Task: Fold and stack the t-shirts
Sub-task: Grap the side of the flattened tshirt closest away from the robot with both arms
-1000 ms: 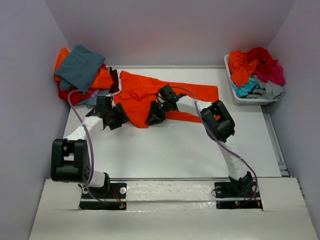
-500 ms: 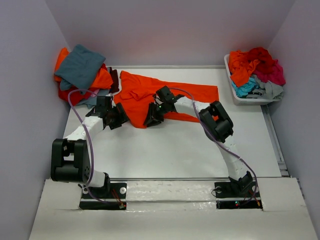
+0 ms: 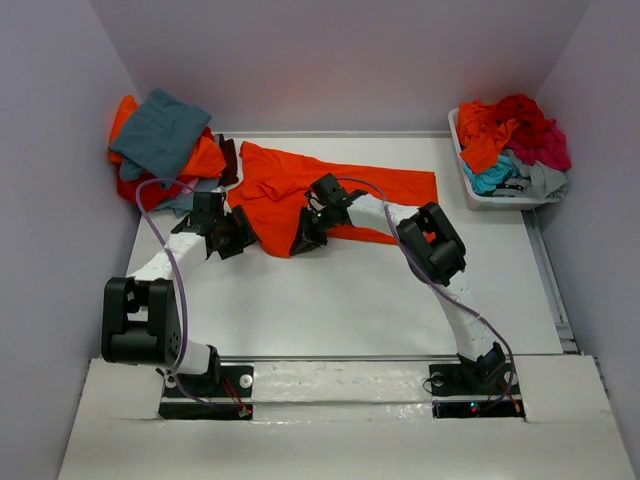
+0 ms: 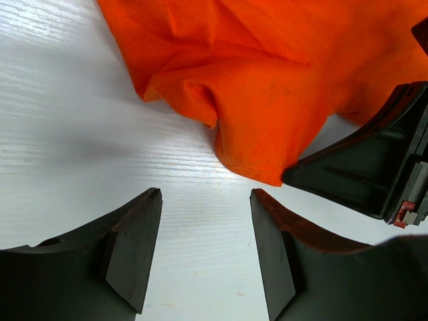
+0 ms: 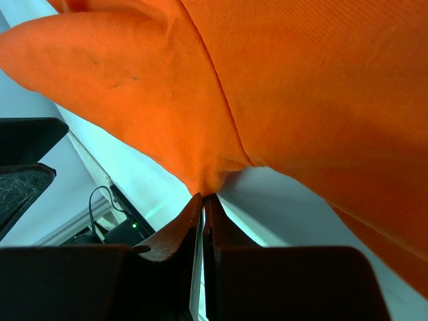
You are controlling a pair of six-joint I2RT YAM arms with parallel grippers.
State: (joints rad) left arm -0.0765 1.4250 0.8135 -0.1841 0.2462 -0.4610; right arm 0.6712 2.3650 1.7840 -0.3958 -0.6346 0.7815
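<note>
Right gripper is pinching the near corner of the bright orange t-shirt, jaws pressed together on the cloth. Left gripper is standing spread just beside that same corner, holding nothing. The shirt is lying crumpled on the tabletop, along its far edge, across the centre.

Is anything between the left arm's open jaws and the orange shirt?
Nothing visible: only bare table lies between the left gripper and the orange shirt. The right gripper, alongside, has its jaws shut on the shirt's edge.
</note>
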